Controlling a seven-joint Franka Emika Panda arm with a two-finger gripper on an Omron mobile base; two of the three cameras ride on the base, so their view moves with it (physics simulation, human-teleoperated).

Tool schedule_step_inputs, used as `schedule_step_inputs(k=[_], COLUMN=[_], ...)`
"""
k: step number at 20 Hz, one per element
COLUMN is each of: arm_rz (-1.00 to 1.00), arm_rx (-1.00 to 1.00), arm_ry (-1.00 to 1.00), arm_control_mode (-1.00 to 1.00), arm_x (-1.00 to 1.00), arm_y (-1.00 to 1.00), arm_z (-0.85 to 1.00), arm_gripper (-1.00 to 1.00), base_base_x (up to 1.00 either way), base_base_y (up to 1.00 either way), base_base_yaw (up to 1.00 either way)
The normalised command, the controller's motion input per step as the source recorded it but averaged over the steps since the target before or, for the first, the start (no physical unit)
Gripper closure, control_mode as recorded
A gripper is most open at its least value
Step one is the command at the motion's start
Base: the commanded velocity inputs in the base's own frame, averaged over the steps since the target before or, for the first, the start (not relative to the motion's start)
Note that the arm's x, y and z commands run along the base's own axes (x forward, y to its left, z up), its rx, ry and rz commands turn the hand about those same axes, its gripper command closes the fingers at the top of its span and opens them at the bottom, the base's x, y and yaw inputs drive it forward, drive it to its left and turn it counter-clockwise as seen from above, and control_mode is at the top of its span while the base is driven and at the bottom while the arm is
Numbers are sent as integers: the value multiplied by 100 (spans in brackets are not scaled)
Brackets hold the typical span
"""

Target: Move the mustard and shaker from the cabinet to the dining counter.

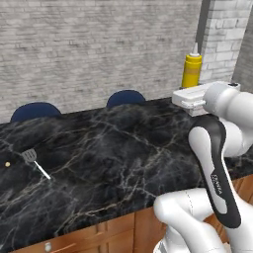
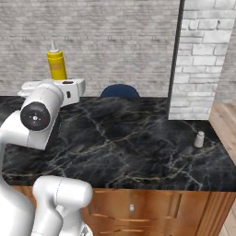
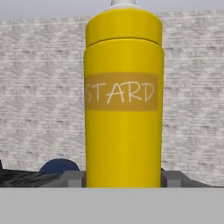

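On the far left of the black marble tabletop (image 1: 123, 148), near its left edge, a small metal spatula (image 1: 33, 160) with a thin white handle lies flat, and a tiny tan dot (image 1: 7, 164) sits just beside it. Behind the tabletop's back edge the rounded tops of two dark blue chairs (image 1: 35, 111) peek up, with a grey brick wall (image 1: 99, 44) behind them. Further right, the robot's white arm (image 1: 217, 158) bends up over the front edge and reaches out across the tabletop. At its end the gripper (image 3: 123, 183) holds the mustard (image 1: 191, 70) up in the air, above the tabletop and not touching it. The bottle stands up straight, with its white pointed tip on top. In the hand view the yellow bottle is very close, with white letters on a darker label, and the two small grey finger tips (image 3: 73, 178) sit tight against its two sides, so the jaws are clamped on the mustard. On the right a white brick pillar (image 2: 193, 60) stands on the back edge of the tabletop. Near the right edge, in front of that pillar, the little grey shaker (image 2: 199, 139) stands upright on the marble, well apart from the mustard.
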Motion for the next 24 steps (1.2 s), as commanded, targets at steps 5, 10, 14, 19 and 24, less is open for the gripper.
schedule_step_inputs(k=[5, 10, 14, 19, 24], arm_rz=[0, 0, 5, 12, 9], arm_rx=[0, 0, -1, -3, -3], arm_ry=[0, 0, 14, 27, 27], arm_control_mode=[100, 100, -100, -100, -100], arm_x=[0, 0, 32, 55, 62], arm_y=[0, 0, 0, 0, -22], arm_z=[0, 0, -21, -35, -39], arm_gripper=[100, 100, 100, 100, 100], base_base_x=[14, 12, 3, 0, 0], base_base_y=[11, 8, 1, 0, 0], base_base_yaw=[0, 0, 0, 0, 0])
